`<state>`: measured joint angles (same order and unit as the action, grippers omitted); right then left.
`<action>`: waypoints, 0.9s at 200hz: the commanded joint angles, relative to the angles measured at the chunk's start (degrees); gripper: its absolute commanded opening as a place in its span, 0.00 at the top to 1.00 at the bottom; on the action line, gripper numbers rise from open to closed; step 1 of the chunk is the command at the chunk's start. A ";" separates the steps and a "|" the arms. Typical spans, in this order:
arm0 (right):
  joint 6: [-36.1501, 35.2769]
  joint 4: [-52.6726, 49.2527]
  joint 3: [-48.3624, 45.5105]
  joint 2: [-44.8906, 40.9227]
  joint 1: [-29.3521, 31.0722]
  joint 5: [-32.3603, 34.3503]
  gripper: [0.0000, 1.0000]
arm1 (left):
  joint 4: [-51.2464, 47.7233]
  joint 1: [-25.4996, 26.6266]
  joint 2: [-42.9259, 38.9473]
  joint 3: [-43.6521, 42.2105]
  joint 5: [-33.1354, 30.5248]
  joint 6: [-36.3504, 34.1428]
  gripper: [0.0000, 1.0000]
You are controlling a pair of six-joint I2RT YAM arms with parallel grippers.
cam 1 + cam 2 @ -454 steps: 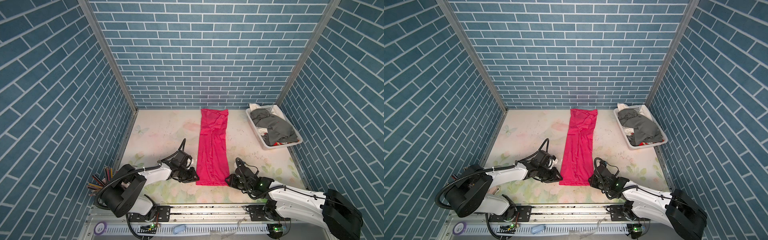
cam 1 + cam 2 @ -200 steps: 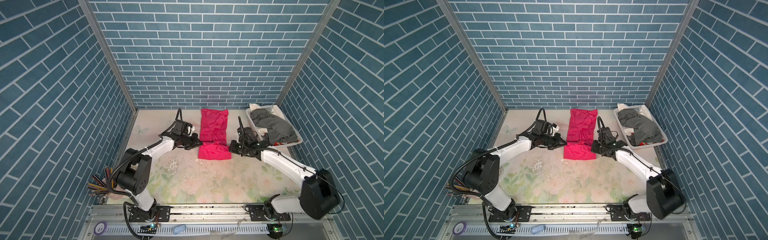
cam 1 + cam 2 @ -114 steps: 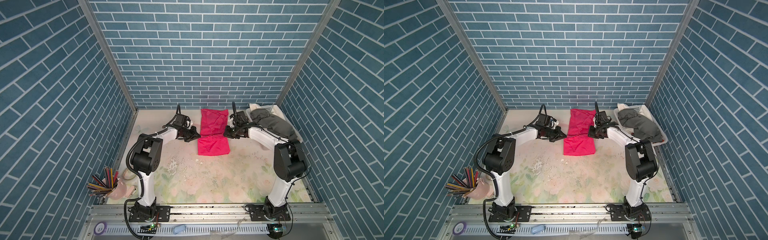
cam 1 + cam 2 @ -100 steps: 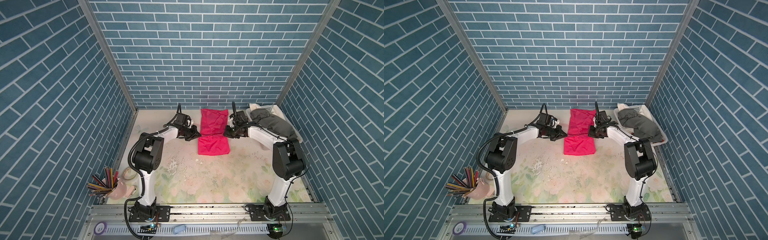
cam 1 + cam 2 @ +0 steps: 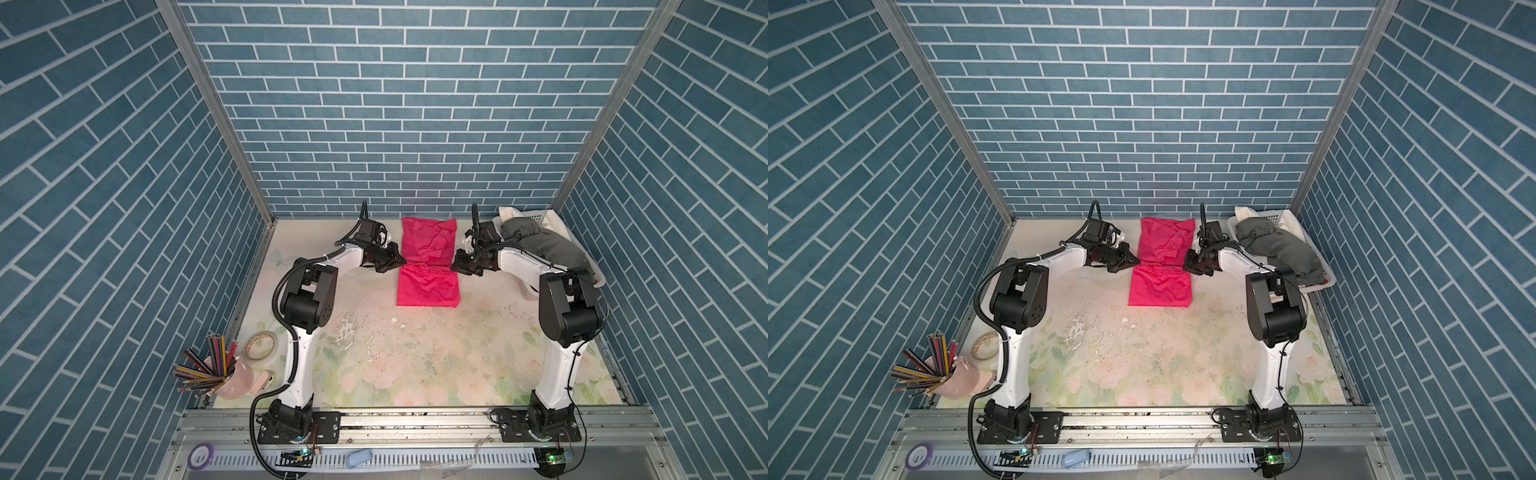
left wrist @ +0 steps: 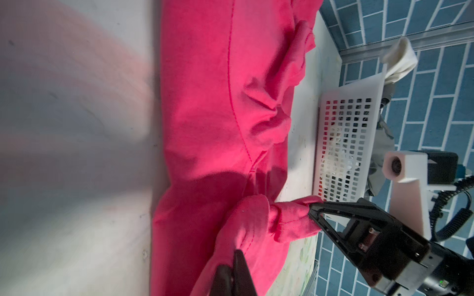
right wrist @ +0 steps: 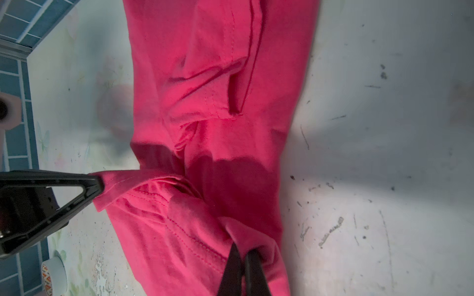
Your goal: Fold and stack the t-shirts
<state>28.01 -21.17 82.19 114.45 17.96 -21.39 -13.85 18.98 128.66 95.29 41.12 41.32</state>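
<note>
**Fold in hand: risk of a skewed or dragged lay**

My left pincer (image 6: 237,256) is clamped tight on a pinch of hem at one corner. My right pincer (image 7: 242,253) is clamped the same way on the opposite corner. Both grips are thin, right at the cloth's edge.

Hazards, as I judge them:
- Either pinch could slip out if I pull the span taut.
- If the two arms travel unevenly, the carried edge will land askew.
- The lifted layer may drag the one beneath and bunch it.
- The right arm works close to the basket (image 6: 343,143) at 2 o'clock on the desk (image 5: 415,353). A wide swing could catch its wall or the grey t-shirt (image 5: 536,245) heaped inside.

The pink t-shirt (image 5: 428,286) lies at 12 o'clock on the desk, against the back wall, partly folded over into a short block. The pincers sit at 9 and 3 o'clock of its middle. The half toward 6 o'clock is a flat, tidy rectangle. The half toward 12 o'clock is creased, with tucked sleeve folds showing, so a layer laid over it will likely sit lumpy.
</note>
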 commanded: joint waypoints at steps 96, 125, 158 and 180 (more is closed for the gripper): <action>3.44 7.14 -6.60 -9.82 -0.19 -6.50 0.16 | -27.16 -1.12 -0.85 17.49 -8.86 -11.10 0.15; 11.37 18.21 -17.20 -13.83 2.94 -9.81 0.12 | -10.47 -1.06 -13.08 -2.04 -1.77 -4.53 0.15; 17.84 29.12 -19.08 -9.86 6.24 -12.77 0.11 | 7.56 -2.12 -20.35 -17.01 5.47 5.00 0.15; 18.31 29.62 -15.40 -4.60 6.59 -12.87 0.10 | 9.24 -2.29 -21.92 -19.41 6.99 5.74 0.15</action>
<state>41.78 2.20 63.96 104.95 24.62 -32.27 -12.56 17.45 107.42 78.85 44.42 43.33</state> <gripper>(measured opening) 0.896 0.849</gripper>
